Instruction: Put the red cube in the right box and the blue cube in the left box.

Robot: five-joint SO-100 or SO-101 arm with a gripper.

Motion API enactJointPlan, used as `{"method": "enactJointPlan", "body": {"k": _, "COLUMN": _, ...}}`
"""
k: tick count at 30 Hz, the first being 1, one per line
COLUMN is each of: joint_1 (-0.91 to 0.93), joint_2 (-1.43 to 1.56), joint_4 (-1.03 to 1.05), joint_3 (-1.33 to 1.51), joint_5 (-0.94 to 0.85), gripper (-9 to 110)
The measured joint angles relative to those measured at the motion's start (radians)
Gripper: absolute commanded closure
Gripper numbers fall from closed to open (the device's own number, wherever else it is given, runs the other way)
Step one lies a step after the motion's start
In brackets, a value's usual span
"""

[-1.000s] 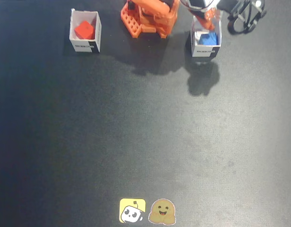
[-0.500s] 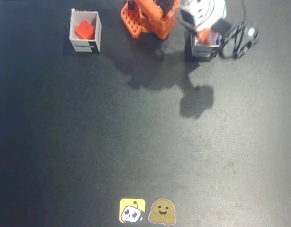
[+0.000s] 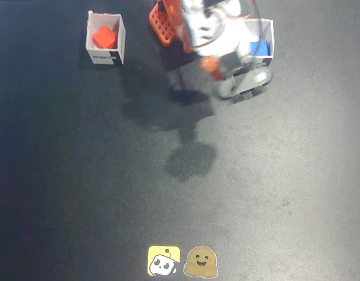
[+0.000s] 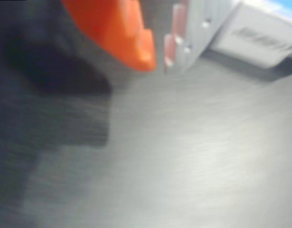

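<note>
Item one: the red cube (image 3: 103,37), lying inside the white box (image 3: 105,55) at the left of the fixed view, somewhat tilted against the box floor.

Item two: the blue cube (image 3: 260,48), inside a second white box (image 3: 265,26) at the right of the same view, partly hidden by the arm; a strip of blue showed at the top right corner of the wrist view, above that box's labelled wall (image 4: 259,40).

Item three: the end effector (image 4: 158,59), blurred by motion in both views. Its orange finger and grey finger stood slightly apart at the tips, with nothing between them.

Item four: the dark counter (image 3: 180,193), bare apart from shadows and two stickers (image 3: 182,261) at the lower edge.

Step in hand (a judgement only): both cubes appeared delivered, so the arm was probably at the retreat stage beside the right-hand box. The next move called for lifting clear without knocking that box's wall.
</note>
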Motion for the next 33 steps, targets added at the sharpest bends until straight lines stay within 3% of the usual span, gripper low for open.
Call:
{"method": "enactJointPlan", "body": {"k": 11, "joint_1": 0.36, "joint_2": 0.179, "joint_4": -0.037, "joint_3": 0.098, "joint_5": -0.163, "gripper": 101}}
{"method": "enactJointPlan", "body": {"k": 25, "joint_1": 0.417, "joint_2": 0.402, "joint_4": -0.156, "joint_3": 0.314, "joint_5": -0.199, "gripper": 101}}
{"method": "enactJointPlan", "body": {"k": 33, "joint_1": 0.425, "joint_2": 0.425, "joint_4": -0.112, "joint_3": 0.321, "joint_5": -0.232, "gripper": 101}}
